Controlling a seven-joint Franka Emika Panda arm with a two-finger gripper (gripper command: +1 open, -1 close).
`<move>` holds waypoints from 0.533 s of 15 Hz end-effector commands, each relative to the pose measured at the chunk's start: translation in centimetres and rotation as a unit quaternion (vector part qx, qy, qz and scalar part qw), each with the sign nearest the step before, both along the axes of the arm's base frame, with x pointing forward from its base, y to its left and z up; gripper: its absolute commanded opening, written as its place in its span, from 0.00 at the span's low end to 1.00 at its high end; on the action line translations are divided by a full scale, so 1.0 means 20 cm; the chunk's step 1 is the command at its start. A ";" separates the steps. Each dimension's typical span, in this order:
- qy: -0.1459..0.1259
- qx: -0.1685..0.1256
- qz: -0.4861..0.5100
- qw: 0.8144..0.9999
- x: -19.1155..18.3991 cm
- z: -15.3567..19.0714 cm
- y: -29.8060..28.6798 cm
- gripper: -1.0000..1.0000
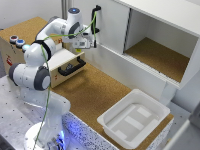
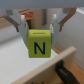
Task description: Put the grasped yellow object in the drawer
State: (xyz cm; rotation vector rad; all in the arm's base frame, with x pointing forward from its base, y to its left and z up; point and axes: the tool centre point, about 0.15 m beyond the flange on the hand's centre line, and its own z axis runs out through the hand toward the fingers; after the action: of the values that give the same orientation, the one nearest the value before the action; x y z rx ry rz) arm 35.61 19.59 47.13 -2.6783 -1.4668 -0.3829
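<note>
The end effector (image 2: 38,27) holds the yellow object (image 2: 39,44) between its two fingers (image 2: 23,31), clamped on opposite sides. In the wrist view the object reads as a small cube with a black letter N on the face toward the camera. Directly under it lies the pale interior of the drawer (image 2: 15,57), pulled open, with its wooden front edge running diagonally below. In the exterior view the end effector (image 1: 81,44) hangs above the drawer (image 1: 64,59), whose black bar handle (image 1: 71,68) faces the cork-topped counter (image 1: 95,92). Release looks to call for a move further back over the drawer, then a descent.
</note>
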 end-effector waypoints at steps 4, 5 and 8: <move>0.036 -0.017 0.228 0.973 -0.09 -0.15 0.47 0.00; 0.041 -0.014 0.259 0.965 -0.09 -0.18 0.50 0.00; 0.030 0.000 0.325 0.945 -0.10 -0.26 0.51 0.00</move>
State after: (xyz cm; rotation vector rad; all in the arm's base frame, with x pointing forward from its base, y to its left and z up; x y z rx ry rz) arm 32.36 27.12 44.17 -2.2489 -2.0145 -0.2995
